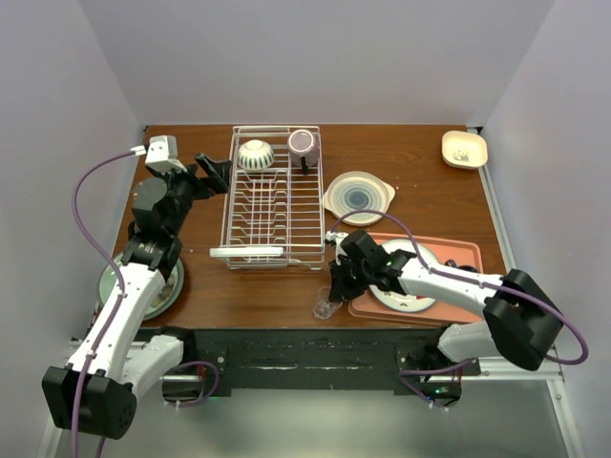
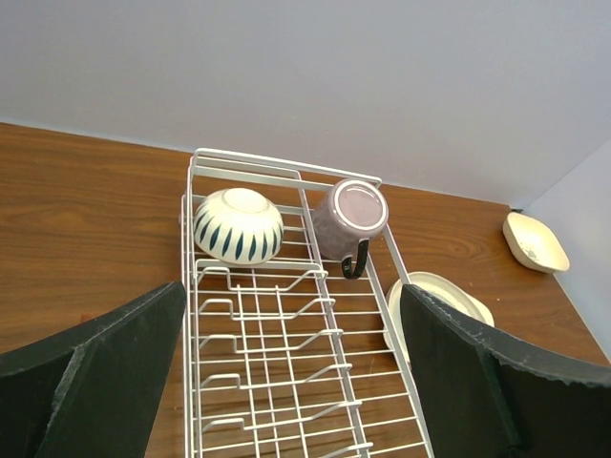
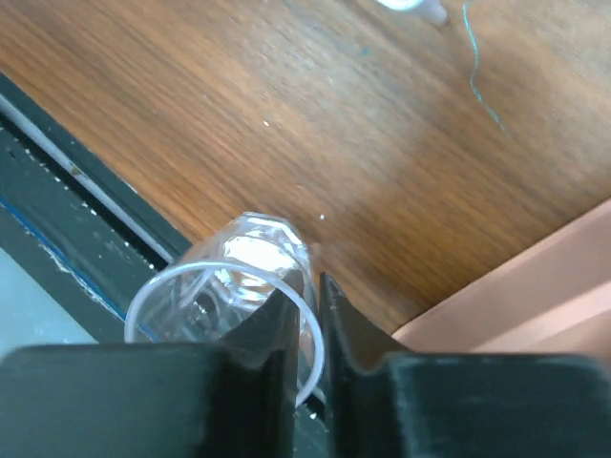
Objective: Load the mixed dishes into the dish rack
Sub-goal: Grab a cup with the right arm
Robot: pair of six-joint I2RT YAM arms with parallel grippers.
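Currently, the right claw (image 3: 305,286) is clamped on the rim of the small clear glass (image 3: 229,272), with the glass wall between its two fingers. The glass is tilted at the near edge of the bench (image 1: 430,181), just beside the pink tray (image 1: 463,253) and in front of the dish rack (image 1: 277,205). The left claw (image 2: 291,291) stands wide apart at the rack's far left corner. A patterned bowl (image 1: 256,155) and a purple cup (image 1: 304,145) occupy the rack's far end.

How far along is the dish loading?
Done: striped bowl and purple cup sit in the rack. In hand: right claw pinches the clear glass by its rim. To go: blue-ringed plate, tray plate, green plate, small corner dish, all outside the rack.
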